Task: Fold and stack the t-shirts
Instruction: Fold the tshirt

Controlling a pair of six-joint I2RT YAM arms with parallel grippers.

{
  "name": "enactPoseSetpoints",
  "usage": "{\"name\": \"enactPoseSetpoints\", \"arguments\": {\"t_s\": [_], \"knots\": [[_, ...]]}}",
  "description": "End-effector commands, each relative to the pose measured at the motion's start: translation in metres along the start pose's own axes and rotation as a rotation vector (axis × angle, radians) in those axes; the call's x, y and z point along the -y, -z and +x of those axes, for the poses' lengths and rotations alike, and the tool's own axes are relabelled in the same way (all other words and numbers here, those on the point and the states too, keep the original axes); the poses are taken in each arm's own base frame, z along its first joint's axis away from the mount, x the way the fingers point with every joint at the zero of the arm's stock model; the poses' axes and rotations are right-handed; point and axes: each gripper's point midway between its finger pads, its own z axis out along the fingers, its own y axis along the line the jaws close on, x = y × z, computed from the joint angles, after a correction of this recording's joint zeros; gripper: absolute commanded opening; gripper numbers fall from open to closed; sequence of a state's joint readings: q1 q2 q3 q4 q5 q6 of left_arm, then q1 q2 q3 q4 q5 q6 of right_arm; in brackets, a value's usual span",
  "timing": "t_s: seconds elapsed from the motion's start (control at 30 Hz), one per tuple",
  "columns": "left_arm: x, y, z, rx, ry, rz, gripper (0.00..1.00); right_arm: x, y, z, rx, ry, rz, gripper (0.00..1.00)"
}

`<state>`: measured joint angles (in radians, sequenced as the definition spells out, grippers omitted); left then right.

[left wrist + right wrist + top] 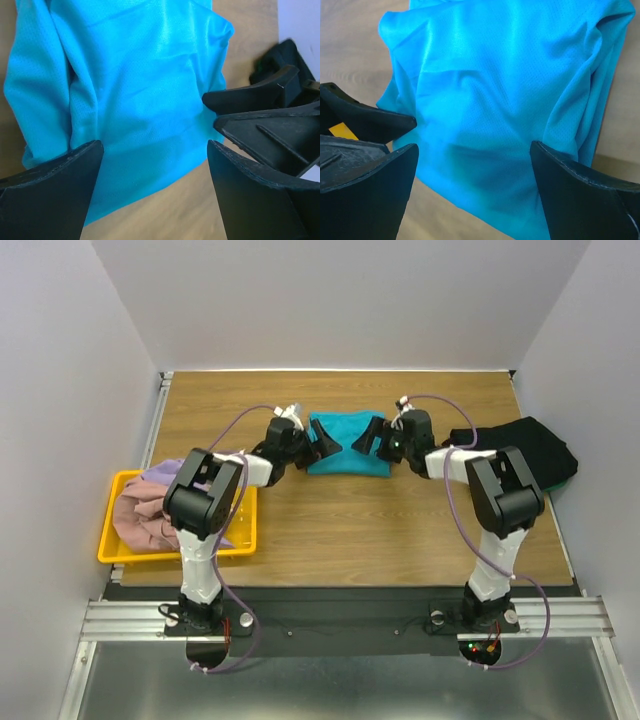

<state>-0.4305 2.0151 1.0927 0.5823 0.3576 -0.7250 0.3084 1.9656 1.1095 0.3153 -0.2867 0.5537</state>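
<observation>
Worktop (360, 530): wood-grain laminate, brown, matt. Enclosed on three sides by plain white panels: back wall (340, 300) along the far edge, left wall (50, 390) and right wall (600, 340) along the side edges. Metal edging (160, 410) runs along the left edge. Aluminium rail (120, 618) crosses below the near edge, with a grey metal sheet (350, 690) below it. Lighting even and diffuse, shadows soft
</observation>
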Motion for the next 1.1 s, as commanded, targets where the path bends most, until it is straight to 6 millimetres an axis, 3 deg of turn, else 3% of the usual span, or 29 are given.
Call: {"name": "enactPoseSetpoints", "arguments": {"t_s": [0.0,0.1,0.13,0.2,0.23,0.33,0.4,0.47,0.5,0.53,0.67,0.83,0.87,1.0,1.07], "knots": [[-0.027,0.041,0.050,-0.070,0.028,-0.111,0.99,0.012,0.032,0.053,-0.096,-0.044,0.089,1.00],[-0.034,0.063,0.076,-0.096,0.034,-0.147,0.99,0.011,0.052,0.079,-0.121,-0.069,0.114,1.00],[-0.038,0.077,0.096,-0.120,0.040,-0.163,0.99,0.013,0.069,0.097,-0.135,-0.091,0.133,1.00],[-0.039,0.091,0.117,-0.145,0.041,-0.177,0.99,0.017,0.085,0.109,-0.123,-0.100,0.165,1.00],[-0.050,0.104,0.134,-0.168,0.053,-0.209,0.99,0.022,0.096,0.124,-0.144,-0.116,0.177,1.00],[-0.038,0.126,0.156,-0.176,0.047,-0.198,0.99,0.004,0.120,0.124,-0.119,-0.100,0.144,1.00],[-0.018,0.137,0.157,-0.159,0.038,-0.165,0.99,-0.007,0.137,0.125,-0.107,-0.083,0.120,1.00],[0.001,0.147,0.149,-0.125,0.030,-0.123,0.99,-0.015,0.147,0.122,-0.103,-0.062,0.098,1.00],[0.015,0.149,0.145,-0.113,0.011,-0.093,0.99,-0.023,0.155,0.110,-0.064,-0.044,0.078,1.00],[0.031,0.154,0.130,-0.063,-0.003,-0.059,0.99,-0.026,0.159,0.106,-0.051,-0.036,0.076,1.00],[0.054,0.169,0.101,0.021,-0.064,-0.060,0.99,-0.026,0.177,0.088,0.016,-0.006,0.118,1.00],[0.058,0.168,0.059,0.163,-0.127,-0.123,0.99,-0.026,0.179,0.083,0.010,0.027,0.131,1.00],[0.048,0.162,0.057,0.148,-0.140,-0.160,0.99,-0.025,0.175,0.087,-0.010,0.027,0.135,1.00],[0.060,0.138,0.050,0.113,-0.182,-0.144,0.99,-0.018,0.162,0.090,-0.046,0.036,0.172,1.00],[0.049,0.126,0.057,0.078,-0.187,-0.176,0.99,-0.012,0.154,0.090,-0.059,0.039,0.203,1.00]]}}
